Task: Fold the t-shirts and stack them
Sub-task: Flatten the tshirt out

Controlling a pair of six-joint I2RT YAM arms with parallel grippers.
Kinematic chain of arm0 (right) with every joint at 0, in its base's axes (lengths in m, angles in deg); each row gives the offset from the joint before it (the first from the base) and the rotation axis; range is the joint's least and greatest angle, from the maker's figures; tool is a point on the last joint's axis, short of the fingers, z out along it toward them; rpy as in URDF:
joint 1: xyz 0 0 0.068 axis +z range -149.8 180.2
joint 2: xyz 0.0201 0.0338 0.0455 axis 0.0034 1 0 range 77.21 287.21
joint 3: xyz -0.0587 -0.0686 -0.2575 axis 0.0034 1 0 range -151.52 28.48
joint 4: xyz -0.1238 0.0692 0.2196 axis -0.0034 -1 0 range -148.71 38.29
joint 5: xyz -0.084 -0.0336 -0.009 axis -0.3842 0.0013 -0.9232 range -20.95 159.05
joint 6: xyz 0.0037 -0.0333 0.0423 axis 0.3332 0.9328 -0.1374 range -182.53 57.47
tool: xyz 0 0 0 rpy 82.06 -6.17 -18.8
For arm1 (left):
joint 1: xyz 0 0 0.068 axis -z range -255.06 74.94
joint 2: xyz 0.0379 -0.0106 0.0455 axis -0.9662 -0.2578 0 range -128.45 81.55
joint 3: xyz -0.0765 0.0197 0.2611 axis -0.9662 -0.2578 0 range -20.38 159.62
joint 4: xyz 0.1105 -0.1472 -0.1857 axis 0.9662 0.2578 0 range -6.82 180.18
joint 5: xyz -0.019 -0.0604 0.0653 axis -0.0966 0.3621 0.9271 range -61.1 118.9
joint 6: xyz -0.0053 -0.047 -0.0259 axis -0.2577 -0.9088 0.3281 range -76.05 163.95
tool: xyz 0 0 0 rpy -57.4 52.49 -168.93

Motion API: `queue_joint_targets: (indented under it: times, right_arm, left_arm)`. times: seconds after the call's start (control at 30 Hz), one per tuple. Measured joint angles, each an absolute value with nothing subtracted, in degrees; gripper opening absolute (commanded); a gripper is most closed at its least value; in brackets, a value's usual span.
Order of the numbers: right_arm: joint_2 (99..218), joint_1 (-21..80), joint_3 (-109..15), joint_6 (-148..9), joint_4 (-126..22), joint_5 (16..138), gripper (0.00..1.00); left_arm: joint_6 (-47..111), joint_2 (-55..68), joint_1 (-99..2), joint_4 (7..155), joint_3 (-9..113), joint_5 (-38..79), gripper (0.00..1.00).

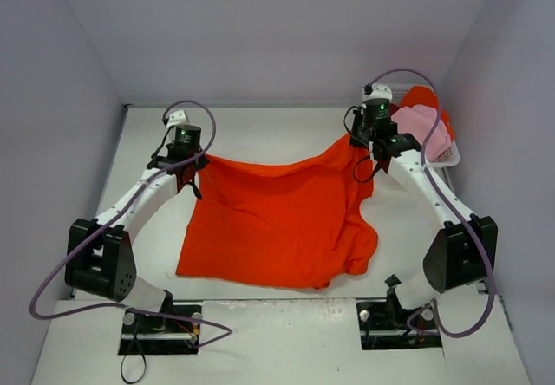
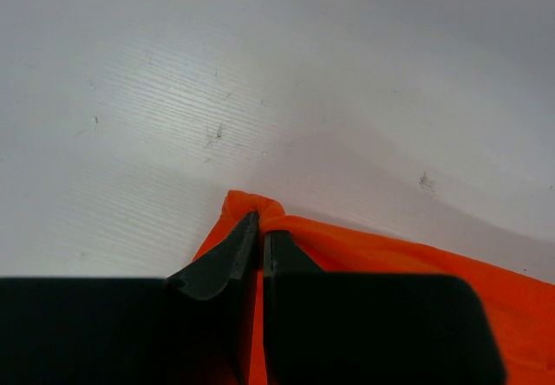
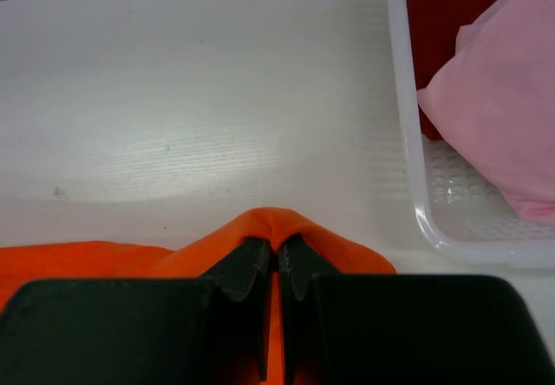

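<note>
A large bright orange-red t-shirt [image 1: 282, 220] hangs stretched between both arms over the white table, its near part lying on the surface. My left gripper [image 1: 192, 165] is shut on the shirt's far left corner [image 2: 256, 205]. My right gripper [image 1: 364, 142] is shut on its far right corner [image 3: 277, 227]. The top edge sags between the two grips. A light pink t-shirt [image 1: 418, 125] and an orange one [image 1: 425, 99] lie in the white basket [image 1: 447, 155]. In the right wrist view the pink t-shirt [image 3: 503, 116] sits over a dark red one [image 3: 442, 12].
The white lattice basket [image 3: 408, 142] stands at the back right, close beside the right gripper. Grey walls enclose the table on the left, back and right. Purple cables loop off both arms.
</note>
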State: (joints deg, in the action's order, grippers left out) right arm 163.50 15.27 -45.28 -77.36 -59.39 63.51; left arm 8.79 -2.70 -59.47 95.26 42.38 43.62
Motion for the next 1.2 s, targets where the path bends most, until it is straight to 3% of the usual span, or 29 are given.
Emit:
queue_joint_targets:
  times: [1.2]
  right_arm:
    - [179.9,15.2,-55.0,-74.2,-58.3,62.6,0.0]
  left_arm:
    - [8.8,-18.5,-63.0,94.3,50.9,41.2,0.0]
